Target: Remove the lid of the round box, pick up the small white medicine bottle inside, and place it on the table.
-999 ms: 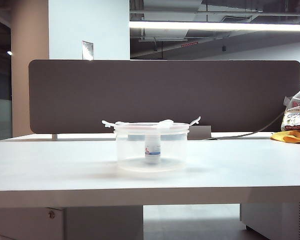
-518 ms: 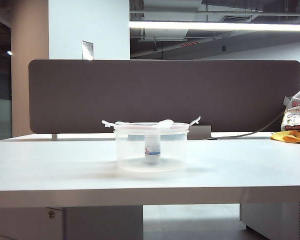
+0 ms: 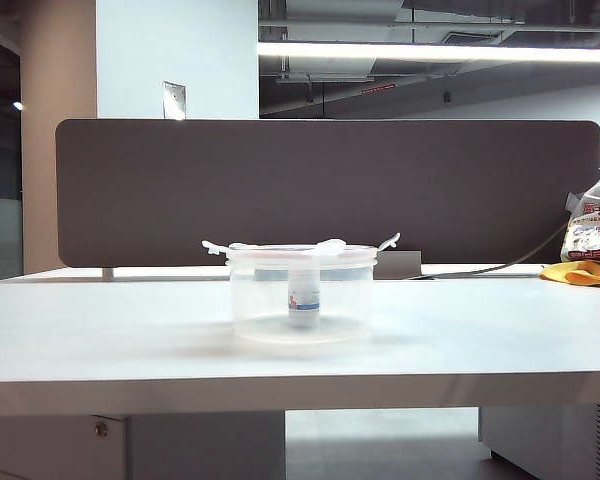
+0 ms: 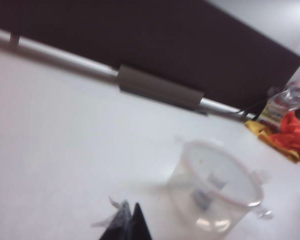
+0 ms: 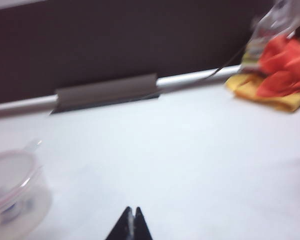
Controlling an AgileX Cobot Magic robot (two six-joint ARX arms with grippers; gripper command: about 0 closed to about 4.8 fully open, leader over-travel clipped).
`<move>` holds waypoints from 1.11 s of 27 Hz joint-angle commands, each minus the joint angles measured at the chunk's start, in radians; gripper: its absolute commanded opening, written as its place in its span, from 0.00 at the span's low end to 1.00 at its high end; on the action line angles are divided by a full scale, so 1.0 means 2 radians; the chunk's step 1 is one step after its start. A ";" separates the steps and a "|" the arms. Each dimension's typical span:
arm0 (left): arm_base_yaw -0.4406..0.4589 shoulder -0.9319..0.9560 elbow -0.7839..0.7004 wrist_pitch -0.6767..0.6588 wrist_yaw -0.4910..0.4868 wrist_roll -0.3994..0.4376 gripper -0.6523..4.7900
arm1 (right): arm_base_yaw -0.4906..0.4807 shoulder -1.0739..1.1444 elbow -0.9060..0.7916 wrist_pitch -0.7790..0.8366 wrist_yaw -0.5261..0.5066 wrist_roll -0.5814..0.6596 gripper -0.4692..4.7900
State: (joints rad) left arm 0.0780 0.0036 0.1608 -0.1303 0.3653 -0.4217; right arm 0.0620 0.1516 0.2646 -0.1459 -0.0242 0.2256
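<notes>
The round box (image 3: 302, 295) stands in the middle of the table (image 3: 110, 340), clear and low, with the lid (image 3: 302, 247) on it and its white clip tabs sticking out. Inside stands the small white medicine bottle (image 3: 303, 298), upright. The left wrist view shows the round box (image 4: 215, 187) with the bottle (image 4: 206, 192) blurred inside; my left gripper (image 4: 131, 209) is shut and empty, short of the box. In the right wrist view my right gripper (image 5: 132, 211) is shut and empty over bare table, with the round box (image 5: 12, 195) off to one side. Neither gripper appears in the exterior view.
A dark brown partition panel (image 3: 330, 190) runs along the back of the table. Orange and yellow cloth with a plastic bag (image 3: 592, 250) lies at the back right, also seen as the cloth pile (image 5: 277, 75) in the right wrist view. A cable (image 3: 500, 266) runs along the back.
In the exterior view nothing on the table has moved; the box, lid and bottle stay put.
</notes>
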 commanded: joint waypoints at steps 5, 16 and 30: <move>-0.001 0.035 0.080 -0.038 0.022 0.044 0.11 | 0.060 0.138 0.096 0.005 -0.031 0.005 0.09; -0.002 0.232 0.205 -0.071 0.079 0.099 0.11 | 0.176 0.424 0.324 -0.099 -0.045 -0.023 0.17; -0.126 0.459 0.445 -0.163 0.026 0.199 0.11 | 0.177 0.534 0.462 -0.149 -0.054 -0.032 0.36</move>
State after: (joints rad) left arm -0.1474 0.8967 1.0233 -0.4290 0.4595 -0.0662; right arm 0.4156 1.2217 1.1774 -0.4458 -0.1322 0.1806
